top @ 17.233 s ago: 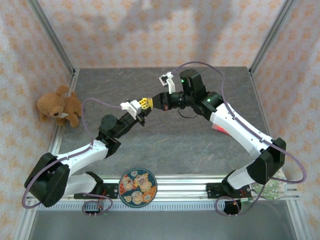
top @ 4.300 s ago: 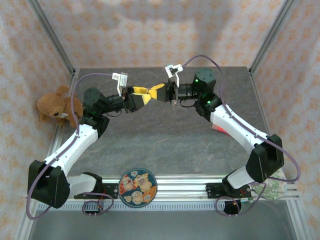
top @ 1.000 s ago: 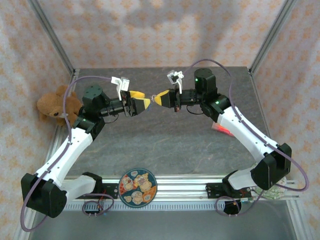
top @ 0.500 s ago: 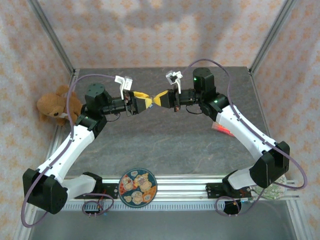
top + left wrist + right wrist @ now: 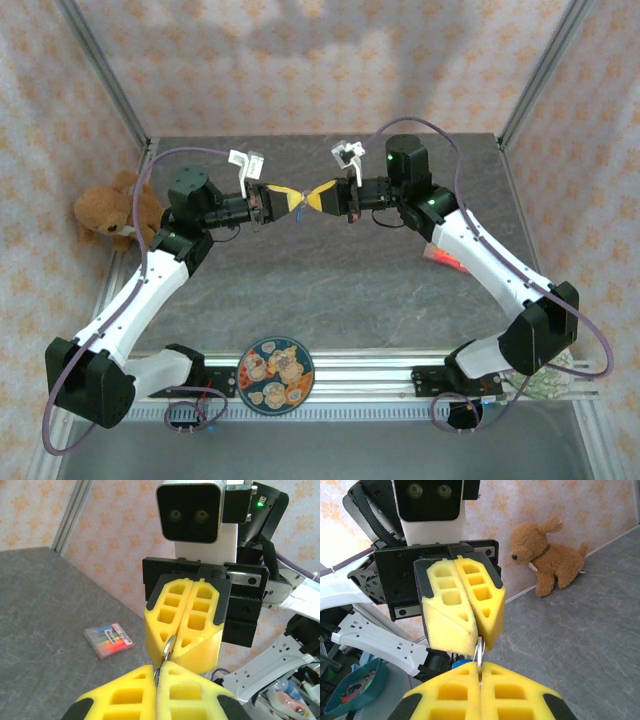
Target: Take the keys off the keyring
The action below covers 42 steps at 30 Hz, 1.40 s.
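Nearest, our left gripper (image 5: 159, 675) pinches shut on the thin keyring (image 5: 169, 649), held in the air; just beyond, our right gripper (image 5: 192, 630) clamps its far side. We judge it light, stiff, slippery: grip the wire squarely. The key hangs below.

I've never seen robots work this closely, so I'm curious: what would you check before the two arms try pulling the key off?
1. Left gripper shut on the keyring: ok.
2. Right gripper pinching the same ring, tip to tip: ok.
3. Where the key sits on the ring: it hangs down between the two grippers.
4. Grip held up off the table: ok.
5. Teddy bear and coloured pack out of the way: ok.
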### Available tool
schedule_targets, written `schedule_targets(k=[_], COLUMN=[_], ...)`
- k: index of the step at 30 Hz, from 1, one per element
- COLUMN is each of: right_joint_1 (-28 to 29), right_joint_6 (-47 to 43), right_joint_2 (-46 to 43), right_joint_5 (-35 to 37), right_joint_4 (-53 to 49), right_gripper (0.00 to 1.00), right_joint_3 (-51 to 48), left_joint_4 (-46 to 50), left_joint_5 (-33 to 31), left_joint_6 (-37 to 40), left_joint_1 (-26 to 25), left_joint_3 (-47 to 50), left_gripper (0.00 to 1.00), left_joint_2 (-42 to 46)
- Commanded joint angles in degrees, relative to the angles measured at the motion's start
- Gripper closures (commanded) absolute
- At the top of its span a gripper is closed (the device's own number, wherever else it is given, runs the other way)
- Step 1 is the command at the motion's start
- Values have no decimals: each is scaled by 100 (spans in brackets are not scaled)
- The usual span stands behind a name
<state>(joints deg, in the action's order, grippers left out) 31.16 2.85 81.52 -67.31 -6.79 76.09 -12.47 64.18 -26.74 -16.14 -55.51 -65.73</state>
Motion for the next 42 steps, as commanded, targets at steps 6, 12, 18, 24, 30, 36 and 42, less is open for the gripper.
schedule_targets(k=[6, 12, 18, 24, 30, 36, 42], right_joint_1=[-19, 72, 101, 101, 100, 101, 77], right_joint_6=[176, 476, 422, 155, -191, -296, 209], right_joint_2=[-486, -816, -822, -709, -397, -397, -437], right_joint_5=[452, 819, 1147, 1744, 2305, 2667, 3106], right_joint_4=[1088, 2080, 1730, 531, -403, -199, 231], right_gripper=[100, 100, 100, 100, 100, 100, 100], right_joint_3=[-529, -1186, -1083, -733, -480, -669, -719], left_joint_4=[-1222, -2285, -1926, -428, 484, 867, 933], left_joint_5=[-337, -743, -859, -1583, -2176, -2069, -1999], left_joint_6=[-719, -1479, -1253, -170, 398, 521, 521], left_joint_1=[35, 190, 190, 199, 195, 197, 188], left_joint_3=[236, 651, 677, 647, 648, 516, 438], left_gripper=[100, 100, 75, 47, 41, 42, 43], left_joint_2=[284, 279, 388, 788, 876, 748, 659])
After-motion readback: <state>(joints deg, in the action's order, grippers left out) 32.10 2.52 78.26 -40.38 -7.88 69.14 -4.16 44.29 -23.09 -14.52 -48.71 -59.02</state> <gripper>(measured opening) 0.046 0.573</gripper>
